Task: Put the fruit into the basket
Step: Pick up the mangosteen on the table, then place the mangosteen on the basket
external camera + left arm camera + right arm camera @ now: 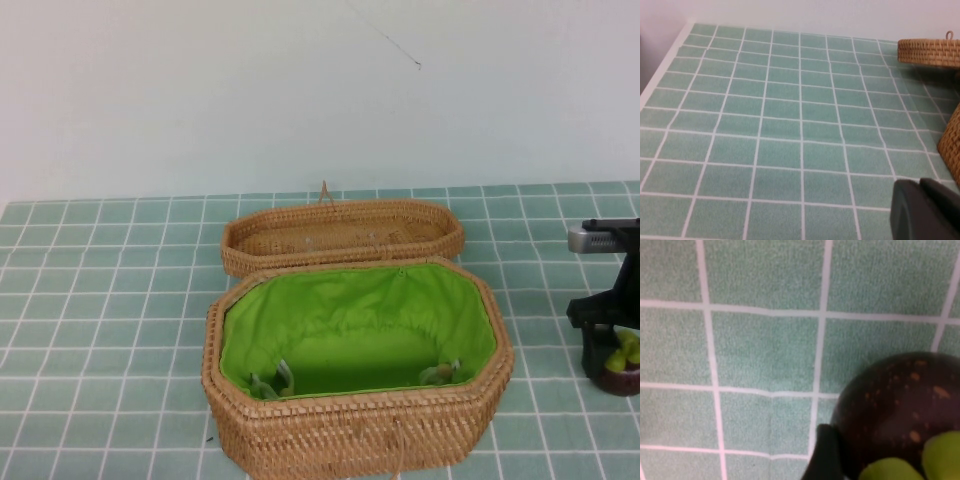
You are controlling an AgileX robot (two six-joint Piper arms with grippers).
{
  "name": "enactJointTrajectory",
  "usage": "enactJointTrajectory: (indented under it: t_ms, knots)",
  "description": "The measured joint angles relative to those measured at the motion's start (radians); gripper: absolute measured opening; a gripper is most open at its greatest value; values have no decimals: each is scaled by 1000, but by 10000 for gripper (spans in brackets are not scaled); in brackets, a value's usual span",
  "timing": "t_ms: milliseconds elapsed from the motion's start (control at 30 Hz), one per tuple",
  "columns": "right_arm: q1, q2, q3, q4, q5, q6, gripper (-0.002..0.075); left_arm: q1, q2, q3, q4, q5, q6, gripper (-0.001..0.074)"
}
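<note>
The fruit (624,372), dark maroon with green lobes on top, sits on the tiled table at the far right, to the right of the basket (350,425). The basket is a deep octagonal wicker one with bright green lining, standing open at the front centre. My right gripper (612,352) is down over the fruit. In the right wrist view the fruit (895,405) fills the corner and one finger (825,455) sits beside it; the other finger is out of frame. My left gripper (922,210) is shut and empty over bare tiles left of the basket, and it is outside the high view.
The shallow unlined wicker lid (340,232) lies just behind the basket and also shows in the left wrist view (930,51). The basket's wall (952,145) is close to my left gripper. A green tiled cloth covers the table; a white wall stands behind it.
</note>
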Motion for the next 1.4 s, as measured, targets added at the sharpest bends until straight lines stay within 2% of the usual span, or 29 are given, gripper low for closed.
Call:
enactJointTrajectory:
  t_ms: [33,67,100,133,167,200,233,267,300,333,367,400,433,467,500,533,567,600,667,767,1033,1133,1233,1400]
  knots:
    - [0,0,0,0,2,0,573,0,0,0,0,0,0,0]
    - [0,0,0,0,2,0,440,0,0,0,0,0,0,0]
    - [0,-2,0,0,2,2,552,0,0,0,0,0,0,1]
    - [0,-4,0,0,2,2,549,0,0,0,0,0,0,0]
    - [0,-7,0,-2,2,2,434,0,0,0,0,0,0,0]
    - [0,-14,-2,-5,6,2,546,0,0,0,0,0,0,0]
    - [0,-20,-11,-11,12,2,546,0,0,0,0,0,0,0]
    - [0,-29,-23,-18,21,-4,434,0,0,0,0,0,0,0]
    - [0,-35,-39,-31,36,-13,545,0,0,0,0,0,0,0]
    - [0,-43,-59,-31,54,-17,544,0,0,0,0,0,0,0]
    - [0,-48,-84,-31,71,-25,434,0,0,0,0,0,0,0]
    - [0,-52,-112,-31,94,-33,544,0,0,0,0,0,0,1]
    - [1,-61,-142,-24,114,-45,544,0,0,0,0,0,0,0]
    - [2,-70,-168,-19,129,-51,434,0,0,0,0,0,0,1]
    - [2,-82,-200,-3,146,-59,543,0,0,0,0,0,0,0]
    - [2,-96,-231,28,156,-70,543,0,0,0,0,0,0,1]
    - [2,-109,-257,57,166,-75,434,0,0,0,0,0,0,0]
    - [5,-119,-288,98,176,-79,543,0,0,0,0,0,0,0]
    - [18,-127,-349,164,179,-90,543,0,0,0,0,0,0,1]
    - [74,-127,-414,201,179,-93,543,0,0,0,0,0,0,0]
    - [347,-95,-477,184,183,-85,543,0,0,0,0,0,0,0]
    - [421,-54,-477,179,183,-76,543,0,0,0,0,0,0,0]
    - [478,3,-477,176,183,-76,542,0,0,0,0,0,0,0]
    - [507,86,-477,166,180,-75,542,0,0,0,0,0,0,0]
